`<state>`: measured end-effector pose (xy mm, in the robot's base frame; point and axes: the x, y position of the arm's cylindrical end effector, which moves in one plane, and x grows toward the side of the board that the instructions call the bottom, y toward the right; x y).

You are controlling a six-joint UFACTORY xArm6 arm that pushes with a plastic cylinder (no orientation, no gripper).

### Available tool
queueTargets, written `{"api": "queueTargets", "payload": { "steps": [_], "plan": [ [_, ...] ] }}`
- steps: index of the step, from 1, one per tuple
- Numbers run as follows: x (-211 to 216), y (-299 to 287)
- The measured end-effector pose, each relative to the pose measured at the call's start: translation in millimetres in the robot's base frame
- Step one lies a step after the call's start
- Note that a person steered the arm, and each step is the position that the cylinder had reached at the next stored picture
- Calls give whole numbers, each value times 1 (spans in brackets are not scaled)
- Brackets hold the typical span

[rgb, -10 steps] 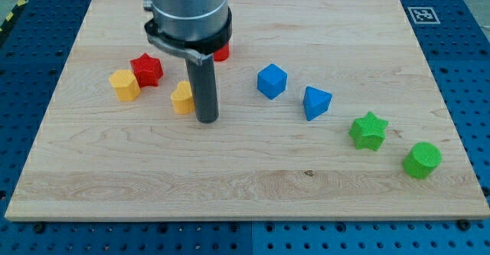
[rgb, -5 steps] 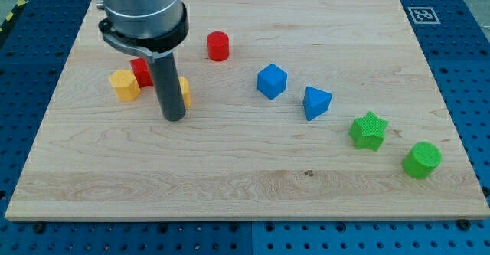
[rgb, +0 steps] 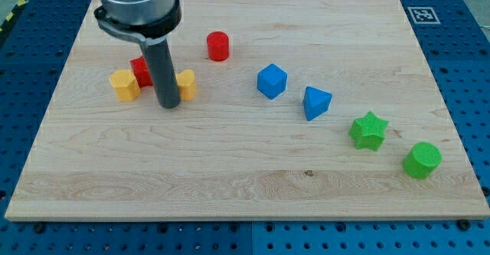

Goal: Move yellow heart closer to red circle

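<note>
The yellow heart point(rgb: 186, 84) lies left of the board's middle, partly hidden by the rod. My tip point(rgb: 168, 104) rests on the board touching or almost touching the heart's lower left side. The red circle point(rgb: 218, 46), a short cylinder, stands up and to the right of the heart, about a block's width of bare wood away.
A red star point(rgb: 140, 70) is half hidden behind the rod, with a yellow hexagon block point(rgb: 124, 85) to its left. To the right lie a blue cube-like block point(rgb: 272, 81), a blue wedge point(rgb: 316, 102), a green star point(rgb: 368, 130) and a green cylinder point(rgb: 422, 160).
The rod swung from the heart's right side around its bottom to its left side. The heart has shifted slightly up and to the right.
</note>
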<state>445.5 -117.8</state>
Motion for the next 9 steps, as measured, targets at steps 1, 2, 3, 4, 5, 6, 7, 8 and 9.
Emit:
{"api": "queueTargets", "payload": {
  "steps": [1, 2, 3, 4, 5, 6, 7, 8, 9],
  "plan": [
    [-30, 10],
    [-46, 20],
    [-46, 21],
    [-46, 22],
    [-46, 25],
    [-47, 36],
    [-51, 45],
    [-60, 58],
    [-62, 63]
  ]
}}
